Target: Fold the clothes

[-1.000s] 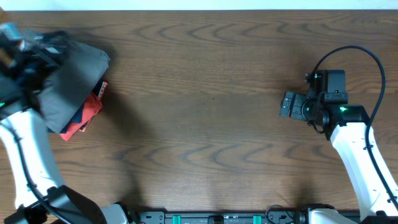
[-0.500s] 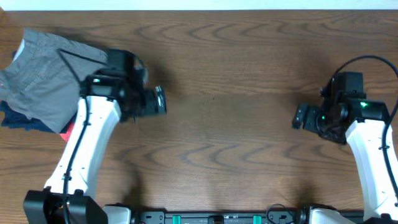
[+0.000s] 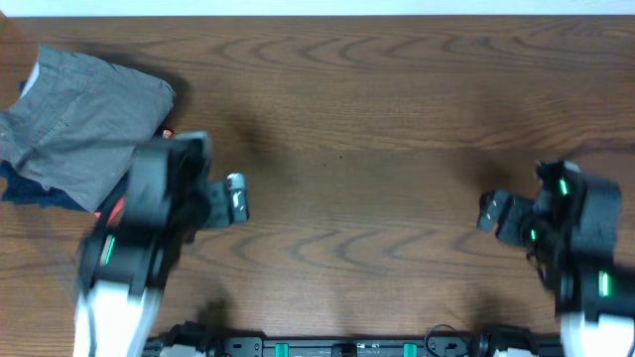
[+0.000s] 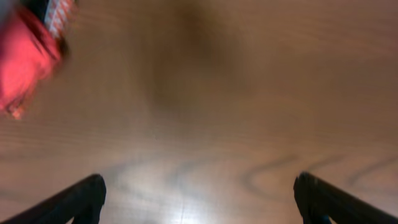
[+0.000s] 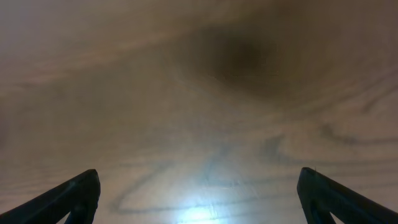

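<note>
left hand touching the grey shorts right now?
Apart. Overhead shows the left hand over bare table, clear of the grey shorts; the left wrist view shows it open and empty.

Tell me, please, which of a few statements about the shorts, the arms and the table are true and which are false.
1. The grey shorts lie on a navy garment at the left end of the table. True.
2. The left jaws are shut on the shorts. False: they stand open over bare wood, holding nothing.
3. The right jaws are open and empty. True.
4. The red-orange garment lies on the table's right side. False: it is at the left, peeking out from under the shorts.
</note>
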